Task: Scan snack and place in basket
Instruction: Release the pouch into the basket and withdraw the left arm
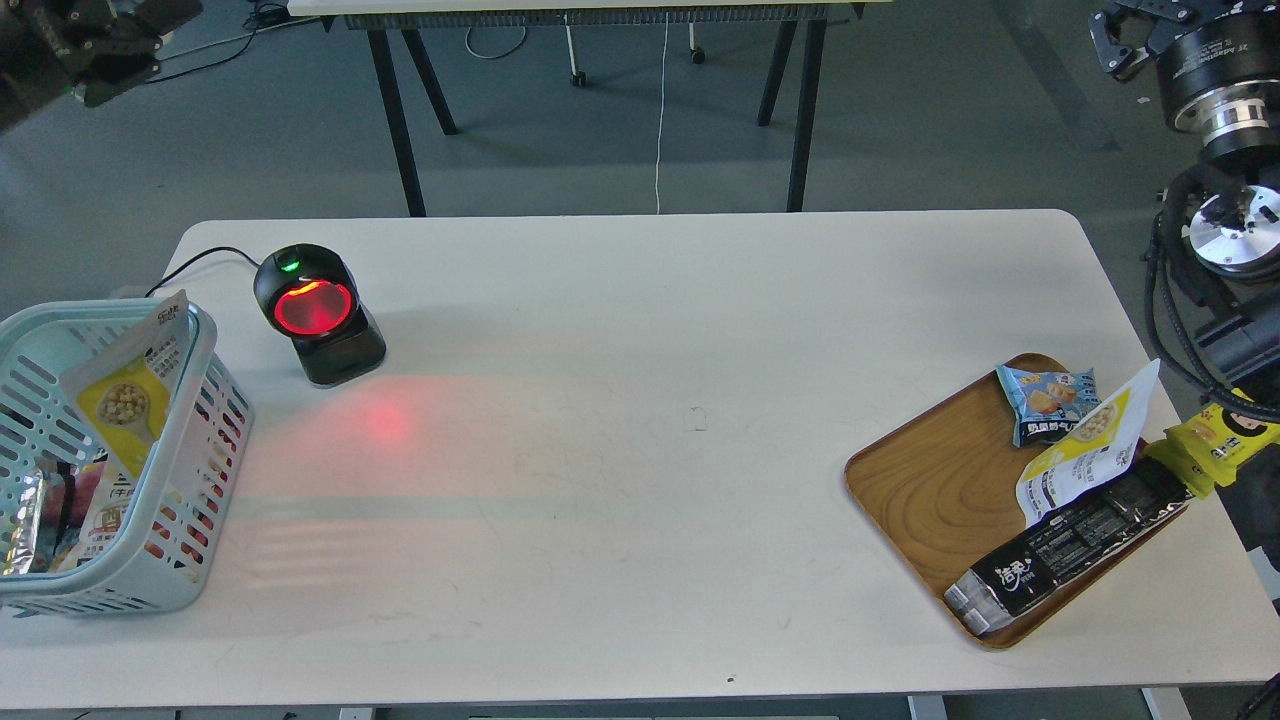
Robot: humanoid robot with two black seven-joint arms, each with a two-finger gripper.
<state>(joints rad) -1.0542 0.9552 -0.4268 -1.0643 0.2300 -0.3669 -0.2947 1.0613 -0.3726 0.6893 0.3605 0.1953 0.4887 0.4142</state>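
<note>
Yellow snack leans half off the tray; a careless grab could tip it out. Jaws' state: cannot tell.

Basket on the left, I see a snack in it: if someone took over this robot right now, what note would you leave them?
Left end effector: raised off the table at far left, too dark to tell whether it is open or shut.
Right end effector: raised at far right, also unclear.
Done: one snack pouch stands leaning inside the basket.
Scanner is lit red, facing the table.
Left: a matching pouch lies white side up on the wooden tray, overlapping the black packet. It likely goes next: scan, then basket.
</note>
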